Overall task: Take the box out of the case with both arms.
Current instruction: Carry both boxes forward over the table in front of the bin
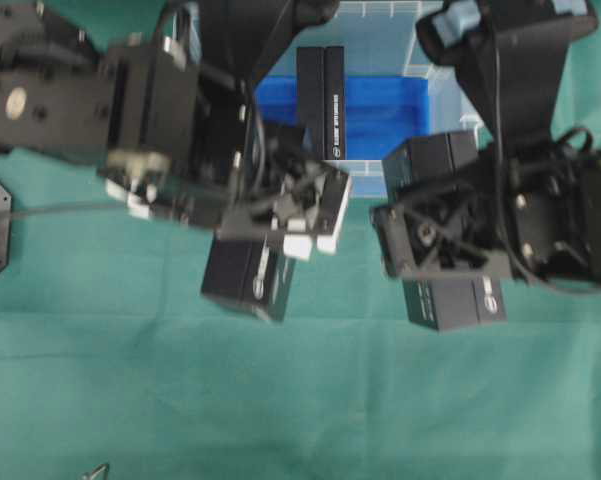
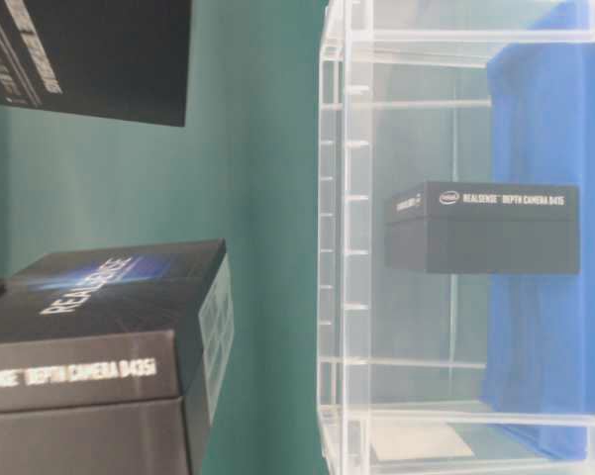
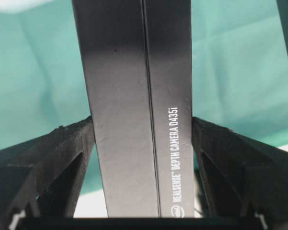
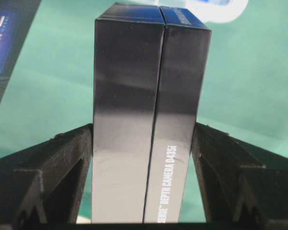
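Two black robot arms work above a table covered in green cloth. At the top of the overhead view sits the case, a clear plastic tub with a blue sheet lining its bottom. One black box stands inside the case on the blue sheet. The table-level view shows the same box through the clear wall, with white lettering reading "RealSense Depth Camera D415".

The left tool is outside the case, just in front of its near edge, over the cloth. It holds a second black box, which hangs below it. In the left wrist view, the two black fingers press against both long sides of this box, with the green cloth behind it.

The right tool is also outside the case, to the right of the left tool and apart from it. It grips a third black box. In the right wrist view, its fingers clamp both sides of that box, again over green cloth.

In the table-level view, two black boxes fill the left side, one at the top corner and one low down, both beside the case and not inside it.
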`<state>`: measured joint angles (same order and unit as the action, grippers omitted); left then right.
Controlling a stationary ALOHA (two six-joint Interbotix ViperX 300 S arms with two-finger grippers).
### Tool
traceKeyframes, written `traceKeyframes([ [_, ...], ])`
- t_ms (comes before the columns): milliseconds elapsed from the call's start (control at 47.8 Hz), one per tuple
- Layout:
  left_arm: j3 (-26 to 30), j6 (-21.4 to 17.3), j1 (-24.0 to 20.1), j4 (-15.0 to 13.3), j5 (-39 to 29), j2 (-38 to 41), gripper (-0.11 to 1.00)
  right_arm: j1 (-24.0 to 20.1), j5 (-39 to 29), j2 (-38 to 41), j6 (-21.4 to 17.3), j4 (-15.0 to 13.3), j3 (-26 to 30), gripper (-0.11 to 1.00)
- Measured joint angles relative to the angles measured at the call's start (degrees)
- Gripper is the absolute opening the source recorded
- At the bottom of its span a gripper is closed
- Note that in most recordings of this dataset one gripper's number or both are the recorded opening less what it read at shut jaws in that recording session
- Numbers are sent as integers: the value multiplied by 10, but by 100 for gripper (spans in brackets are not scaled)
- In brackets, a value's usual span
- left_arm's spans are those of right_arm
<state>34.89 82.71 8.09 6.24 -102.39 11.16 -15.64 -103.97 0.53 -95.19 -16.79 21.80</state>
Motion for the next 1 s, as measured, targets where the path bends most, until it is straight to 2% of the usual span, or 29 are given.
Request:
traceKeyframes([
  [21,0,21,6,0,-1,0,64,-4,0,0,0,-1,0,67],
  [146,-3,86,39,1,-1,-1,64,-26,0,0,0,-1,0,67],
  [376,-6,162,88,1,-2,-1,64,-69,0,1,-10,-1,1,67],
  [586,-6,177,99,9,-2,-1,64,-91,0,4,-30,-3,1,67],
  [1004,-25,184,108,11,-2,-1,64,-92,18,24,-46,-4,7,67],
])
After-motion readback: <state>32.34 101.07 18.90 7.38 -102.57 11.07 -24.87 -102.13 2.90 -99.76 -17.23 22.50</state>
